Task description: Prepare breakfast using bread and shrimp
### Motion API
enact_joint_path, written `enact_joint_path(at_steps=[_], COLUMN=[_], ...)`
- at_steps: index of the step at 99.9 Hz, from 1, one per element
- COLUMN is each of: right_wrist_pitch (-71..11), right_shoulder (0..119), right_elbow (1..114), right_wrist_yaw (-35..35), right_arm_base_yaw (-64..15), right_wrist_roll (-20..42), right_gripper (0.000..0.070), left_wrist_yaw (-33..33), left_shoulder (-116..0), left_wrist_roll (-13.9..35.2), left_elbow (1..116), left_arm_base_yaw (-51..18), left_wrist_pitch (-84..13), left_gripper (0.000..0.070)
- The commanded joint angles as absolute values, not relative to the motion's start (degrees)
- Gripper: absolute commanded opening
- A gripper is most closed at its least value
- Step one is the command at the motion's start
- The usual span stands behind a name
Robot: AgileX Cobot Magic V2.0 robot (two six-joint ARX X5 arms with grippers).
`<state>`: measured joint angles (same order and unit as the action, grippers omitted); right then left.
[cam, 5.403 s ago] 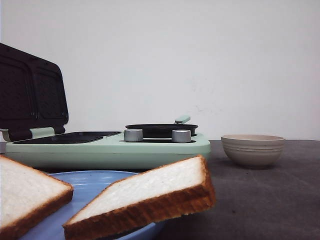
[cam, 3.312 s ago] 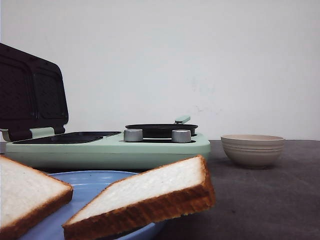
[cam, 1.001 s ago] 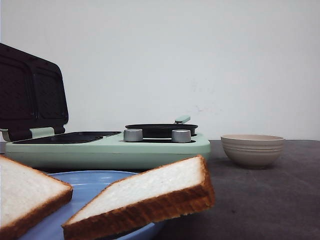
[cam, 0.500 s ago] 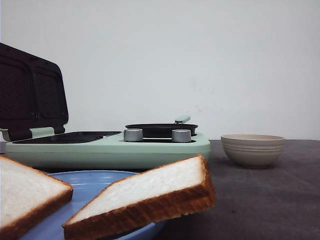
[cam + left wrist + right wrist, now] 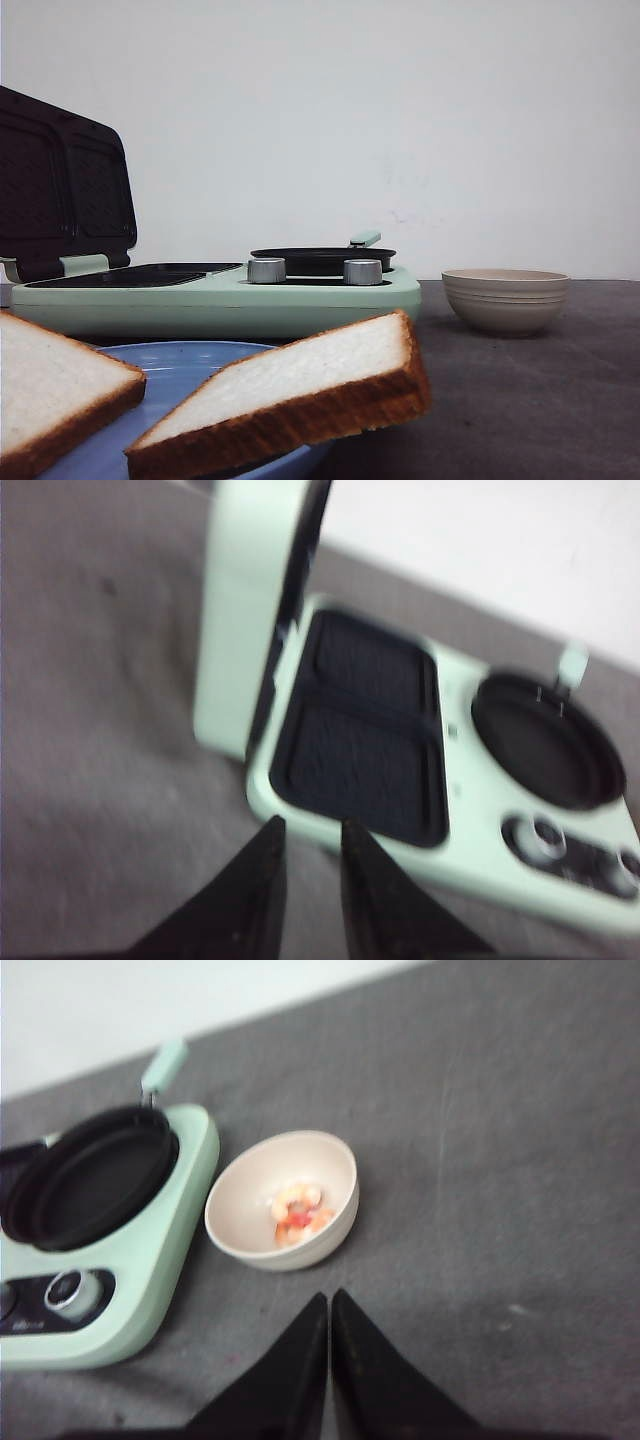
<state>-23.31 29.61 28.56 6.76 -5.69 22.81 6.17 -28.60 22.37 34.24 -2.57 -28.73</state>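
With the left gripper (image 5: pixel 306 855) slightly parted and the right gripper (image 5: pixel 329 1325) closed, both empty, bread slices (image 5: pixel 300 400) overhanging the near blue plate (image 5: pixel 180 365) may tip off, and shrimp (image 5: pixel 298 1212) in the far-right beige bowl (image 5: pixel 240 1240) may slip.

Plain white wall (image 5: pixel 400 120), grey tabletop (image 5: pixel 540 400)

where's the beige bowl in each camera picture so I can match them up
Front view: beige bowl at right on the dark table, right of the green cooker.
Left wrist view: not in it.
Right wrist view: centre, shrimp inside, beside the cooker.
Shared landmark: the round black pan with its green handle.
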Motion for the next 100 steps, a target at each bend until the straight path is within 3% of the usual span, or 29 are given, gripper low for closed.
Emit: enact_joint_path(at_steps=[1,22,50,72,77,89,100], right_wrist_pitch=[-23.0,-21.3,-23.3,-24.2,-24.7,-25.5,-25.7], right_shoulder=[31.0,31.2,30.5,30.6,30.6,30.6,30.6], right_elbow=[30.1,30.4,30.4,30.4,30.4,30.4,30.4], right_wrist_yaw=[9.0,10.5,18.5,21.2,21.3,23.3,24.3], right_arm_base_yaw=[-5.8,-5.8,-5.8,-5.8,-5.8,-5.8,-5.8], right_wrist_roll=[23.4,23.4,23.3,23.3,23.3,23.1,23.1], right_gripper=[0.0,0.0,0.0,0.0,0.0,0.0,0.0], left_wrist_yaw=[7.8,14.8,16.0,22.6,22.5,22.3,22.3], left_shoulder=[-31.4,-35.6,-35.6,-36.0,-36.5,-39.0,-41.9], left_wrist_roll=[21.7,21.7,21.7,21.7,21.4,20.0,18.7], left_elbow=[37.1,38.7,38.7,38.7,38.7,38.7,38.7], left_arm_base_yaw=[-2.5,-2.6,-2.6,-2.7,-2.7,-2.7,-2.8], left_wrist_pitch=[-32.2,-39.5,-48.6,-51.8,-53.2,-55.9,-57.4], left_gripper=[0.0013,0.0015,0.0017,0.003,0.0055,0.0246,0.0283])
